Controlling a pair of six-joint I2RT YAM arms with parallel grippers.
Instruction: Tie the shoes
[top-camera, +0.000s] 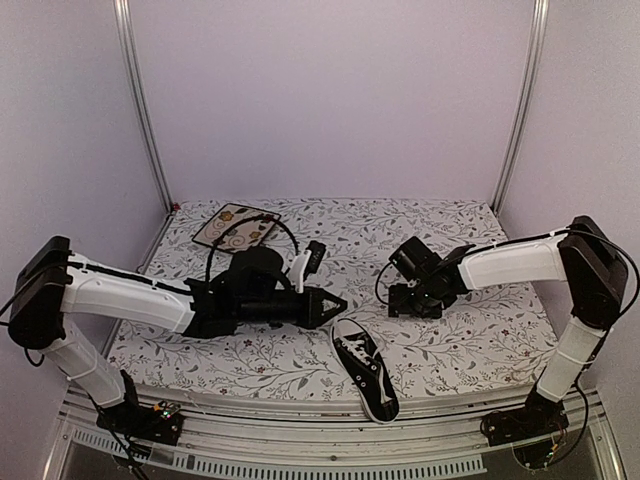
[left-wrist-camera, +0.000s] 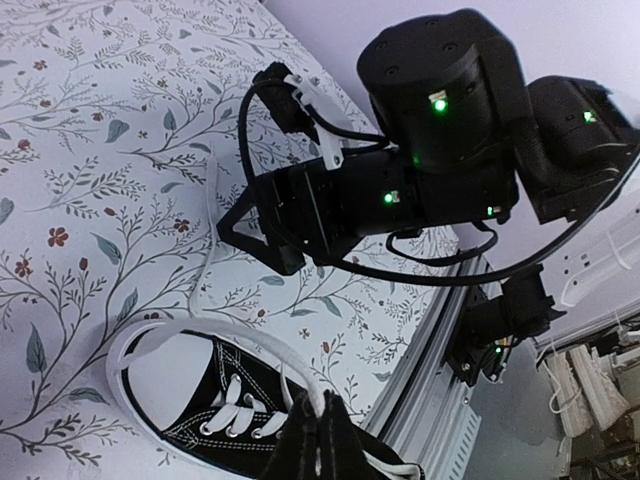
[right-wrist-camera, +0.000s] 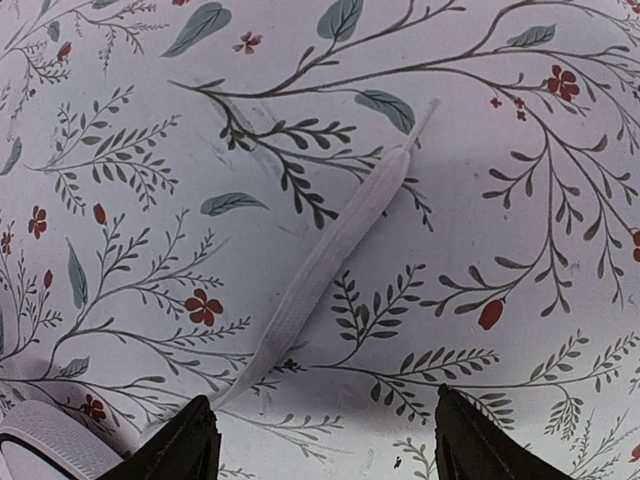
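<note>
Black canvas sneaker (top-camera: 367, 368) lies on flowery cloth (top-camera: 480, 340). Left pincer (top-camera: 335, 303) is squeezed shut beside it. Right pincer (right-wrist-camera: 325, 405) gapes wide above a white lace (right-wrist-camera: 330, 250), holding nothing.

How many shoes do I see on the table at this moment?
1. The black sneaker lies at the near edge of the table, between the two arms. No second shoe shows in any view.

Sneaker (top-camera: 366, 370): showing black canvas, white laces (right-wrist-camera: 330, 255) and sole edge. Tabletop (top-camera: 470, 340): wearing white cloth with grey-green vines, red blossoms. Plate (top-camera: 236, 228): appearing pale, possibly dark-swirled.
</note>
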